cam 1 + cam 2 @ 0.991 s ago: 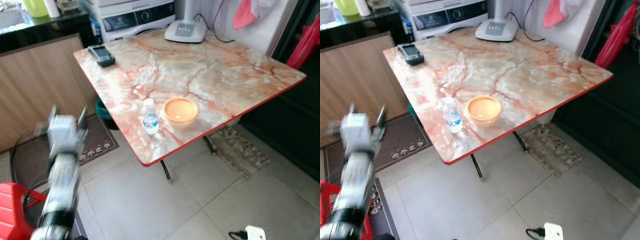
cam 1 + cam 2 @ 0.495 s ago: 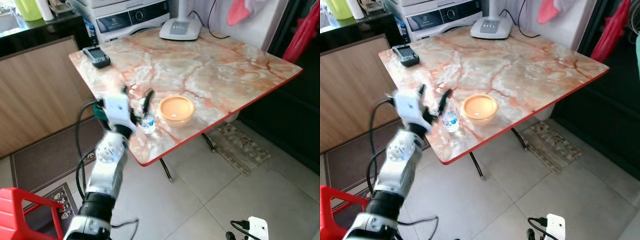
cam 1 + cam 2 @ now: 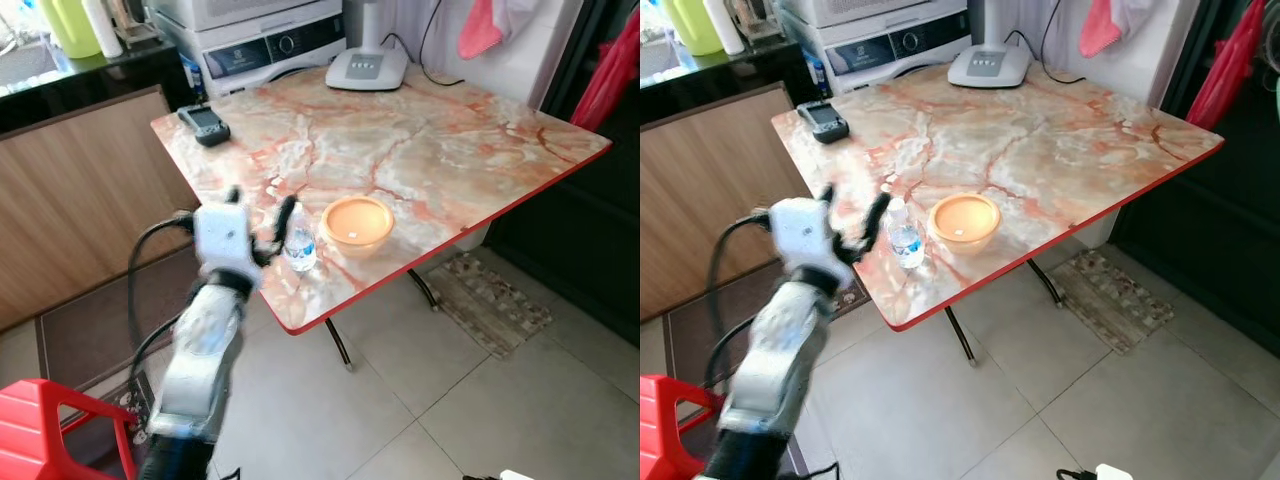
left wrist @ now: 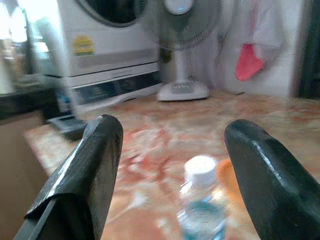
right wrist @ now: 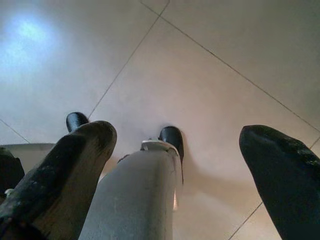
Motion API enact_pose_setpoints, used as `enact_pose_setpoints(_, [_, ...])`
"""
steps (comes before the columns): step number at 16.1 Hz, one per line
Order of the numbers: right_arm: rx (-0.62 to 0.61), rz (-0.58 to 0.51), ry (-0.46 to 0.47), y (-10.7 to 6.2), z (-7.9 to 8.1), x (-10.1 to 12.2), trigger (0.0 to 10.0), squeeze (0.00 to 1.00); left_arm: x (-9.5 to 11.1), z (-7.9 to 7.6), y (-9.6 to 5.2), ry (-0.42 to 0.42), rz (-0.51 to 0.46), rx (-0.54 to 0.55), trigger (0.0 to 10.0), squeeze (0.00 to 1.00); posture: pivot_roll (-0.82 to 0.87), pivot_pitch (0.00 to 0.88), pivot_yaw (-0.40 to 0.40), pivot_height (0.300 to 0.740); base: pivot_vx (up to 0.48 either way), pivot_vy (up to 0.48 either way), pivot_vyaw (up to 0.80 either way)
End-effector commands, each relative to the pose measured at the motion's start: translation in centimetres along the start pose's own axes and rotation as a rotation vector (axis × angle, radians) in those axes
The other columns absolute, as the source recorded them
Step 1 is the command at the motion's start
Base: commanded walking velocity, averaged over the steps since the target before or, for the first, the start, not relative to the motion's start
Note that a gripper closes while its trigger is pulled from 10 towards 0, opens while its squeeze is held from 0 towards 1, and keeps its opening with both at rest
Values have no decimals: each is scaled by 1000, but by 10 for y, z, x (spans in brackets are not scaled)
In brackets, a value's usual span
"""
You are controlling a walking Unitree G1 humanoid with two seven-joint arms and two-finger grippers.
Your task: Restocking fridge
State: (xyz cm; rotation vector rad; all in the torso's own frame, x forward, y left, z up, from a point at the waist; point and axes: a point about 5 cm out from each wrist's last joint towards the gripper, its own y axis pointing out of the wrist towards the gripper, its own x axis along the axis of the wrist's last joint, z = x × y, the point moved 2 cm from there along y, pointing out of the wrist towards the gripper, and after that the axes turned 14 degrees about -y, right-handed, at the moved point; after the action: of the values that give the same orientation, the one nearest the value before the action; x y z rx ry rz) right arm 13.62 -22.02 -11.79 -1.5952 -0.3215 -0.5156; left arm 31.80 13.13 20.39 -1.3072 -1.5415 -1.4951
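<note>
Left gripper (image 3: 258, 218), fingers spread wide, reaches mid-frame from lower left beside the water bottle (image 3: 299, 238); right gripper (image 5: 180, 165) hangs open.

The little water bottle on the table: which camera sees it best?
The left eye view: the water bottle stands whole and upright beside the orange bowl, just ahead of the open left pincer. The right eye view shows the same. The left wrist view catches its cap and shoulders, blurred.

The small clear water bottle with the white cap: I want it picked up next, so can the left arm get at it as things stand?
Probably yes. The left gripper is open, higher than the small clear water bottle, and nothing lies between them; the orange bowl sits on the far side.
</note>
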Motion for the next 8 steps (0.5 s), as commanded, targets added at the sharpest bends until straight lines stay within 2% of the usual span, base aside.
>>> enact_pose_setpoints(1, [5, 5, 21, -1, 3, -7, 10000, 0, 1, 12, -9, 33, 2, 49, 10000, 0, 156, 41, 79, 740, 0, 0, 0])
enact_pose_setpoints(2, [7, 5, 27, -3, 3, -12, 10000, 0, -2, 18, -19, 63, 25, 66, 10000, 0, 159, 40, 73, 740, 0, 0, 0])
enact_pose_setpoints(4, [4, 11, 19, -4, 0, -16, 10000, 0, 0, 23, -23, 137, 34, 37, 10000, 0, 169, 51, 58, 740, 0, 0, 0])
enact_pose_setpoints(5, [0, 9, 20, -5, -3, -16, 10000, 0, 3, 19, -22, 127, 24, 12, 10000, 0, 174, 73, 49, 740, 0, 0, 0])
enact_pose_setpoints(8, [18, 4, -54, -6, -9, -15, 10000, 0, 5, 11, -27, 80, 41, 7, 10000, 0, 179, 113, 40, 740, 0, 0, 0])
